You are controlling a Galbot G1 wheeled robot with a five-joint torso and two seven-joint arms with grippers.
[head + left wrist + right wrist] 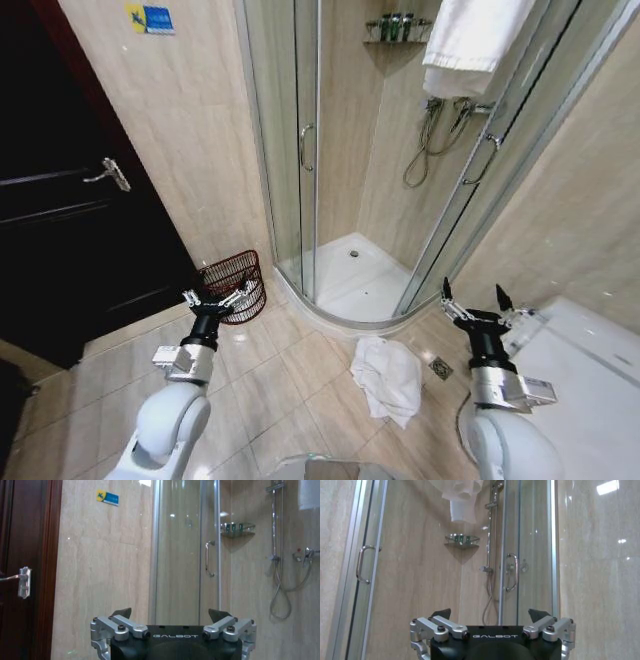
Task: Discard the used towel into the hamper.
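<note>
Both jaws spread wide, nothing held. Left gripper raised at lower left of the head view, fingertips overlapping the front rim of the hamper from this angle; contact can't be confirmed. Hamper is a dark reddish-brown wire basket on the tiled floor, standing against the beige wall just beside the left edge of the shower enclosure and to the right of the dark door. Right gripper raised at lower right, near the white surface at the right edge, well apart from the hamper.

Used towel lies crumpled on the floor between the two arms, closer to the right arm, just in front of the curved shower base and beside a floor drain. It sits below and forward-left of the right gripper, not touching either gripper. Towel and hamper are well apart, towel to the hamper's right.

Left wrist view: gripper points at the wall and shower door, fingers apart. Right wrist view: gripper faces the shower glass, fingers apart, a hanging white towel high inside.
</note>
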